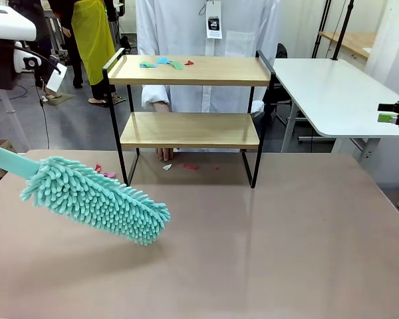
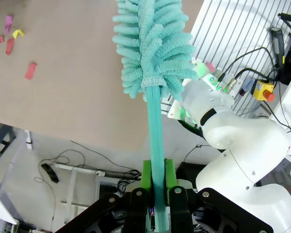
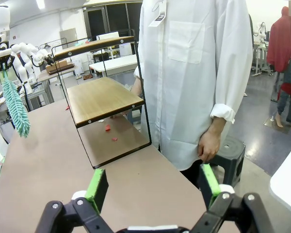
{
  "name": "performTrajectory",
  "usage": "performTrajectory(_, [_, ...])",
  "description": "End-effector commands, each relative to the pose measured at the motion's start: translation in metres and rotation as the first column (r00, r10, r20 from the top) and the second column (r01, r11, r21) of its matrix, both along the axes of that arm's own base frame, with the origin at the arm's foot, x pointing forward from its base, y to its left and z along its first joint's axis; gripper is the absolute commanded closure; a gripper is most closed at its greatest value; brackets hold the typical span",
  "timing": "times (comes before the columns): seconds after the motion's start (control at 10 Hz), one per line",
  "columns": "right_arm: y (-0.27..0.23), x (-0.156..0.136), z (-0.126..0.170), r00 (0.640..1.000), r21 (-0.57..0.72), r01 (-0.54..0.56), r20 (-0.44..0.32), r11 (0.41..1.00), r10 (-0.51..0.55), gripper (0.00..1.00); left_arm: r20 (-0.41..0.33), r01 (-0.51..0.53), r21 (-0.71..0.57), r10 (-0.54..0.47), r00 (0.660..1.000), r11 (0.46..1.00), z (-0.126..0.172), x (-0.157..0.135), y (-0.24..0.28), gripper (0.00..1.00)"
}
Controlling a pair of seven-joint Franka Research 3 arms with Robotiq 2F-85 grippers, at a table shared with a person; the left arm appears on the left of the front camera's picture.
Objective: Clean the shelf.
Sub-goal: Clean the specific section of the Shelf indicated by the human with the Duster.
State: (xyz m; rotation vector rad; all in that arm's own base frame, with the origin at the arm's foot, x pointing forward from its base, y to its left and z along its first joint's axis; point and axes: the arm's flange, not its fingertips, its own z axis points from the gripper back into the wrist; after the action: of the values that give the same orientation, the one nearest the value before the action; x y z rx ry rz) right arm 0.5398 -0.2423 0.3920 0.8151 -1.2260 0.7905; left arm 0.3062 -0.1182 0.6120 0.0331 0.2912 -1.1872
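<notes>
The shelf (image 1: 189,71) stands at the table's far side, and several small paper scraps (image 1: 165,63) lie on its top board. Its lower board (image 1: 189,129) looks bare. More scraps (image 1: 189,166) lie on the table under and left of it. A fluffy teal duster (image 1: 96,199) hangs low over the table's left front, well short of the shelf. My left gripper (image 2: 156,187) is shut on the duster's handle (image 2: 155,131). My right gripper (image 3: 153,187) is open and holds nothing; it hovers off the table's right edge (image 1: 394,114), facing the shelf's end (image 3: 104,97).
A person in a white coat (image 1: 206,40) stands behind the shelf, one hand (image 1: 163,154) down by its lower tier. A white side table (image 1: 332,93) is at the right. A black stool (image 3: 233,155) stands beside the person. My own white arm base (image 2: 233,141) lies near the duster.
</notes>
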Motion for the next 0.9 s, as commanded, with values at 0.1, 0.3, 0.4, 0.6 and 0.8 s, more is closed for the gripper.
performTrajectory(0.1, [0.001, 0.001, 0.002, 1.0, -0.006, 0.005, 0.004, 1.0, -0.005, 0.0, -0.007, -0.005, -0.021, 0.005, 1.0, 1.0, -0.001, -0.002, 0.003, 0.87])
performTrajectory(0.3, [0.001, 0.001, 0.002, 1.0, -0.006, 0.005, 0.004, 1.0, -0.005, 0.0, -0.007, -0.005, -0.021, 0.005, 1.0, 1.0, -0.001, -0.002, 0.003, 0.87])
performTrajectory(0.4, [0.001, 0.001, 0.002, 1.0, -0.006, 0.005, 0.004, 1.0, -0.005, 0.0, -0.007, -0.005, -0.021, 0.005, 1.0, 1.0, -0.001, -0.002, 0.003, 0.87])
performTrajectory(0.6, [0.001, 0.001, 0.002, 1.0, -0.006, 0.005, 0.004, 1.0, -0.005, 0.0, 0.0, 0.0, 0.0, 0.0, 1.0, 1.0, 0.0, 0.0, 0.0, 0.87])
performTrajectory(0.8, [0.001, 0.001, 0.002, 1.0, -0.006, 0.005, 0.004, 1.0, -0.005, 0.0, -0.012, 0.012, -0.226, -0.015, 1.0, 0.974, -0.029, 0.003, -0.014, 0.87])
